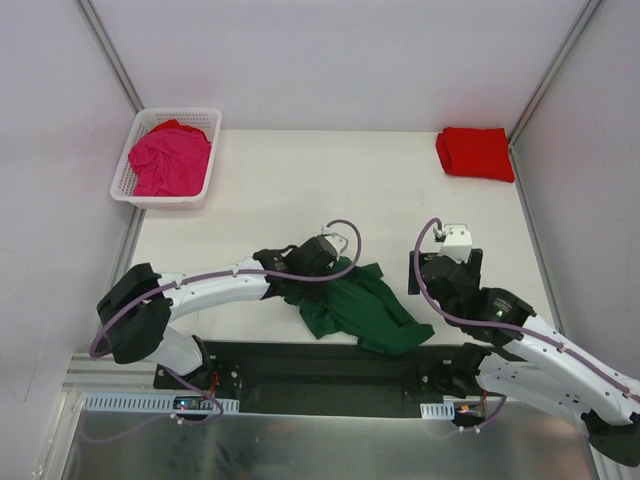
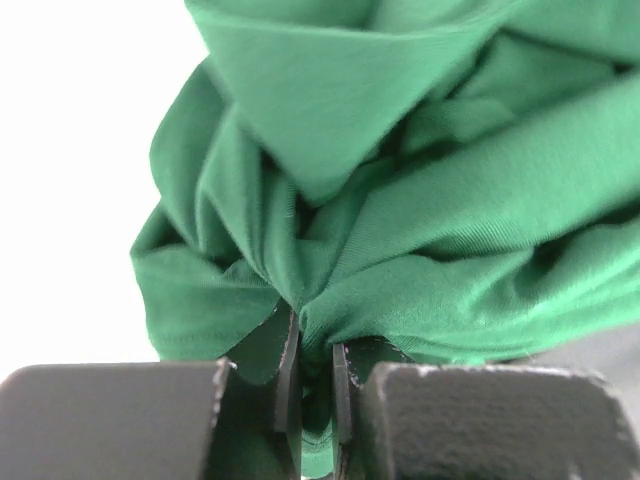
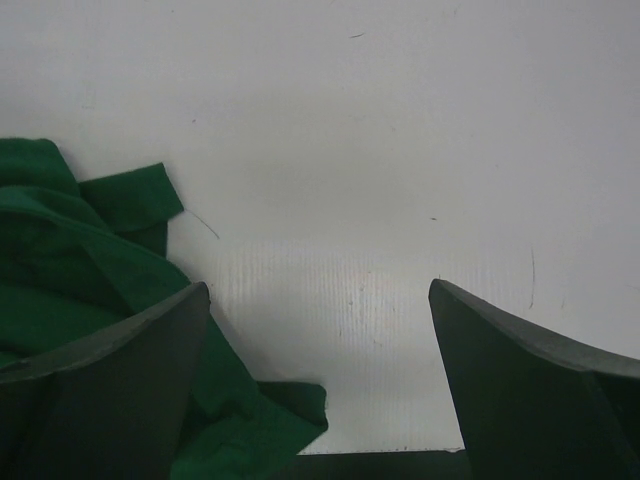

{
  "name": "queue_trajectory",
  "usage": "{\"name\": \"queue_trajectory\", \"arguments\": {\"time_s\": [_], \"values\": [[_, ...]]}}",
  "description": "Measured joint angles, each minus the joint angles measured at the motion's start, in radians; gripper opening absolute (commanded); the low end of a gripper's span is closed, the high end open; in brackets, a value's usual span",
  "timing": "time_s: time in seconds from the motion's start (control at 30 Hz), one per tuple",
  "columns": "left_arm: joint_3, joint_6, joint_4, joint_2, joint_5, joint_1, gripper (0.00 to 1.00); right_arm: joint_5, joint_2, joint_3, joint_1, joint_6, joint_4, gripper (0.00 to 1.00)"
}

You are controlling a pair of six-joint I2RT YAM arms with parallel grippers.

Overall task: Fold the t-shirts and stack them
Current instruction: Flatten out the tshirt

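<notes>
Left fingers are pinched almost together on a bunched-up fold of the dark green t-shirt. You can see the cloth squeezed right down into the narrow slot between them. The rest of that shirt is a crumpled heap piling up in front of the left wrist camera.

Right fingers are spread wide with nothing in them, hanging over bare surface. The edge of the green shirt is just beside the finger on the left of that view, and partly under it.

In the top view the green shirt sits as a rumpled lump near the front edge of the surface, between the two arms. The left arm reaches in from its left side and the right arm is just off to its right.

Further out, the red t-shirt is folded up in the far right corner. The pink t-shirt is balled up inside the white basket at the far left corner.
</notes>
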Motion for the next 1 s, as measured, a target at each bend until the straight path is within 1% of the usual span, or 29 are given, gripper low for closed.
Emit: {"name": "queue_trajectory", "arguments": {"time_s": [0.27, 0.4, 0.53, 0.67, 0.87, 1.0], "values": [[0.026, 0.102, -0.002, -0.033, -0.014, 0.245, 0.0, 0.0, -0.001, 0.0, 0.006, 0.01, -0.008, 0.96], [0.068, 0.145, -0.002, -0.042, -0.014, 0.326, 0.0, 0.0, 0.009, 0.0, 0.011, 0.011, -0.008, 0.96], [0.102, 0.167, 0.0, -0.042, 0.011, 0.335, 0.0, -0.009, 0.034, 0.0, 0.017, 0.011, -0.004, 0.96], [0.106, 0.167, -0.002, -0.041, 0.044, 0.335, 0.0, -0.053, 0.058, -0.015, 0.031, 0.013, 0.043, 0.96], [0.095, 0.167, -0.001, -0.039, 0.069, 0.33, 0.0, -0.165, 0.097, -0.109, 0.038, 0.014, 0.226, 0.96], [0.07, 0.167, 0.0, -0.039, 0.075, 0.328, 0.0, -0.205, 0.177, -0.12, 0.038, 0.014, 0.355, 0.96]]}}
